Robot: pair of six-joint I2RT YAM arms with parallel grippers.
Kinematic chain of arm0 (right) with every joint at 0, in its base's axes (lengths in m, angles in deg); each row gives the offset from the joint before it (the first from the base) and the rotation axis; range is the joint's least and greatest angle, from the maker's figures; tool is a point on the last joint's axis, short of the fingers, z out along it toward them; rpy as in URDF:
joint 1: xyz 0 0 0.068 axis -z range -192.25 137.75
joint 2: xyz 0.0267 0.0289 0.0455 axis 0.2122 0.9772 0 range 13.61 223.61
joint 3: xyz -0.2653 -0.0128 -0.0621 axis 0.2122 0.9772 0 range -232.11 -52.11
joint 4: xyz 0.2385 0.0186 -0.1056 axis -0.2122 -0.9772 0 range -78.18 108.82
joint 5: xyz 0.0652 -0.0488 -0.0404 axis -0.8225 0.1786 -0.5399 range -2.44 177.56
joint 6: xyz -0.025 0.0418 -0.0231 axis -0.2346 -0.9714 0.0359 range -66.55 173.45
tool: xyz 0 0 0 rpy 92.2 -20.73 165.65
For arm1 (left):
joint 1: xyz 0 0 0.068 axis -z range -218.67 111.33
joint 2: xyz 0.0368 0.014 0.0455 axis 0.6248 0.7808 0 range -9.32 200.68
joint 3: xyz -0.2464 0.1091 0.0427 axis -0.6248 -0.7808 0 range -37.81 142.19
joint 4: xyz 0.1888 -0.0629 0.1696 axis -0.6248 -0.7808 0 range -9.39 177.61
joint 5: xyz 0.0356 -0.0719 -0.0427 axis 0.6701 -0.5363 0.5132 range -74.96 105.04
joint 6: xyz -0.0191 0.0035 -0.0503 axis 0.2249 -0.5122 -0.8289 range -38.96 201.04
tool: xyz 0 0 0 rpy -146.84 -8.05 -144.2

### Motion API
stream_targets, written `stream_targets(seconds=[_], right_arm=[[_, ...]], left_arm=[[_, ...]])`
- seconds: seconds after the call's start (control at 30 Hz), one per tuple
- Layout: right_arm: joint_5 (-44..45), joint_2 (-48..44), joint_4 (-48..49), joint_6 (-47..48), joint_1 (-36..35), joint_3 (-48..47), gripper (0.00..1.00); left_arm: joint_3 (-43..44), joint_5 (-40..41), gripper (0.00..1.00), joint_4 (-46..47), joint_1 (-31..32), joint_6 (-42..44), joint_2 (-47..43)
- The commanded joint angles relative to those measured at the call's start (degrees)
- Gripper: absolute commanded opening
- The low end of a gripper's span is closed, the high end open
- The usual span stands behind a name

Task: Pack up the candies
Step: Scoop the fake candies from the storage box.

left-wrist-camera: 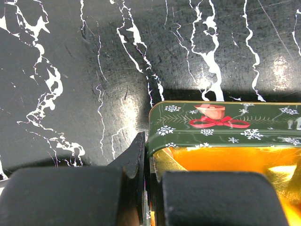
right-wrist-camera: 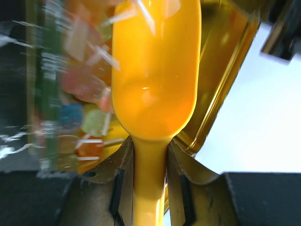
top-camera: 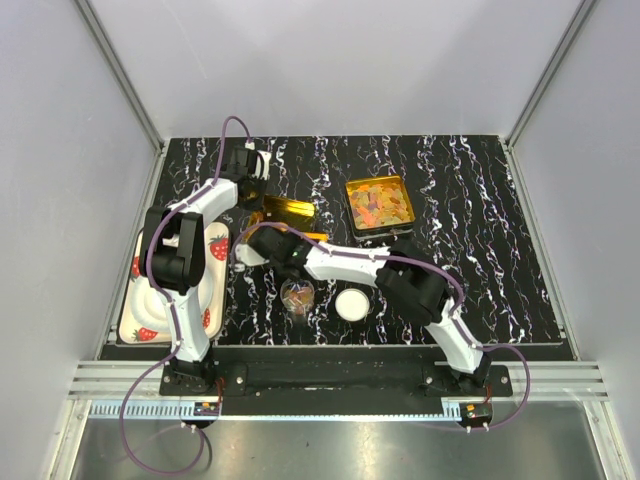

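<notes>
Right gripper [right-wrist-camera: 149, 149] pinches the scoop [right-wrist-camera: 155, 80] over candies [right-wrist-camera: 91, 120] — left gripper [left-wrist-camera: 148, 162] clamps a tin [left-wrist-camera: 207, 131] on black marbled table [left-wrist-camera: 70, 61].

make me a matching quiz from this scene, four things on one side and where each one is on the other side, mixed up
Things
1. yellow scoop
2. green tin
3. white lid
4. strawberry tray

Places
A. at the left edge of the table
B. wall pinched in the left gripper
C. lying flat beside the clear jar
D. handle clamped in the right gripper

Pairs: 1-D, 2-B, 3-C, 4-A
</notes>
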Motion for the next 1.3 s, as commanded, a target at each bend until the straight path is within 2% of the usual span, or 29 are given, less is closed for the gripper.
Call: stream_targets(seconds=[0.0,0.13,0.3,0.63,0.93,1.27], right_arm=[[-1.0,0.2,0.5,4.4,-1.8,-1.3,0.00],[-4.1,0.9,-1.2,1.6,-1.8,-3.3,0.00],[-7.2,1.2,-3.6,-6.4,-1.0,-4.7,0.00],[-10.8,-0.9,-5.5,-22.3,4.6,-5.6,0.00],[-15.6,-3.1,-5.6,-28.5,7.1,-3.8,0.00],[-23.4,-10.4,-5.7,-29.0,8.3,1.5,0.00]], left_arm=[[0.4,-0.1,0.00,3.3,-0.1,0.4,-2.3],[0.3,-0.3,0.00,3.3,-0.1,0.4,-2.4],[0.3,-0.3,0.00,3.2,-0.1,0.3,-2.5],[0.4,-0.4,0.00,3.3,-0.1,0.2,-2.5],[0.2,-0.4,0.00,3.3,-0.1,0.2,-2.6],[0.1,-0.3,0.00,3.3,-0.1,0.3,-2.6]])
